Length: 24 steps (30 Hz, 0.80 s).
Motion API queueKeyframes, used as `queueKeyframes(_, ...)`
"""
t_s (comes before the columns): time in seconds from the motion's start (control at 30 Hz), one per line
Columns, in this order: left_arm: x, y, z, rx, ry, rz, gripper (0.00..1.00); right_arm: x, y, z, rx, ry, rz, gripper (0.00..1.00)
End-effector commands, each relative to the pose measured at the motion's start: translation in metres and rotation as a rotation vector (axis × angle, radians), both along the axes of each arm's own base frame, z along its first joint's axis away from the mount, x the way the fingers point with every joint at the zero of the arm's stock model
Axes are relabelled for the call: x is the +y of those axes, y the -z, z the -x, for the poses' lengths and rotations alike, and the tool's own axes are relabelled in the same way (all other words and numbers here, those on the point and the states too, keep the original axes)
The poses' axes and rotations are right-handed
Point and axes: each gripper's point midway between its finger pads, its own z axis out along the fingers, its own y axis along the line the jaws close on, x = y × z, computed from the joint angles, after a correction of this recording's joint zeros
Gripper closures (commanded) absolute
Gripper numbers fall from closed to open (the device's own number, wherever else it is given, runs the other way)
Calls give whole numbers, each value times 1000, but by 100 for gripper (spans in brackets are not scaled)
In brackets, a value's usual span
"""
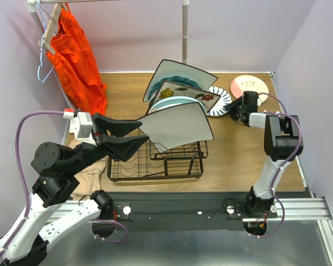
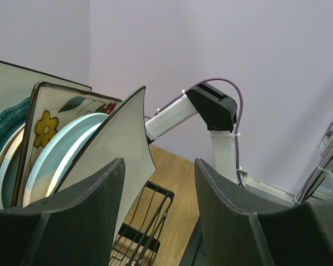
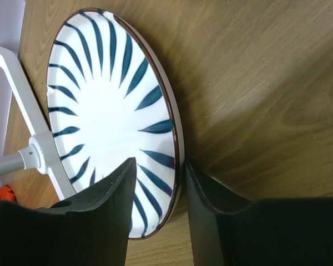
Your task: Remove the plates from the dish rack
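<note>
The black wire dish rack (image 1: 125, 166) stands mid-table and holds several upright plates: a plain white square plate (image 1: 177, 126) in front, a mint round plate (image 1: 172, 103), a flower-print square plate (image 1: 188, 93), a teal round plate and a large pale square plate (image 1: 180, 73). My left gripper (image 1: 144, 131) is open at the white plate's left edge, which lies just inside the gap by the left finger in the left wrist view (image 2: 127, 144). My right gripper (image 1: 233, 109) is open, its jaws straddling the rim of a white plate with dark blue stripes (image 3: 105, 105) on the table.
A cream-pink round plate (image 1: 250, 85) lies at the back right corner. An orange garment (image 1: 77, 61) hangs at the back left from a stand whose pole (image 1: 185, 30) and white foot (image 3: 28, 138) are beside the striped plate. A beige cloth (image 1: 91, 180) lies left of the rack.
</note>
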Motion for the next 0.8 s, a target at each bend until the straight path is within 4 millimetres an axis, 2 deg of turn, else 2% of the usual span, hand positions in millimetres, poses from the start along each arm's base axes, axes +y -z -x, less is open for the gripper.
queueKeyframes(0.0,-2,3,-4,8,-7,-5,38,0,-16,-7,-17,-29,45,49)
queueKeyframes(0.03,-2,3,-4,12,-9,-7,38,-2,-12,0,1,-23,56,46)
queueKeyframes(0.07,-2,4,-5,16,-12,-10,38,-3,-21,4,-12,-27,65,41)
queueKeyframes(0.17,-2,4,-5,19,-13,-18,38,-2,-30,18,-16,-54,81,30)
queueKeyframes(0.27,2,4,-7,29,-41,-35,38,-1,-32,32,4,-86,100,22)
queueKeyframes(0.37,8,3,-12,37,-88,-50,38,1,-43,40,-4,-121,129,20)
queueKeyframes(0.5,8,8,-23,77,-129,-107,39,1,-68,57,-38,-168,173,21)
queueKeyframes(0.53,5,16,-26,102,-127,-142,40,2,-91,60,-87,-176,184,23)
queueKeyframes(0.57,7,10,-26,101,-136,-145,42,2,-101,64,-113,-204,216,25)
queueKeyframes(0.6,3,15,-33,120,-145,-171,43,3,-109,72,-125,-232,232,25)
queueKeyframes(0.63,3,17,-34,129,-148,-186,44,7,-132,78,-185,-263,242,25)
queueKeyframes(0.7,4,14,-36,124,-160,-186,43,12,-154,89,-243,-331,288,25)
queueKeyframes(0.77,4,15,-39,123,-173,-189,43,28,-194,100,-365,-437,296,25)
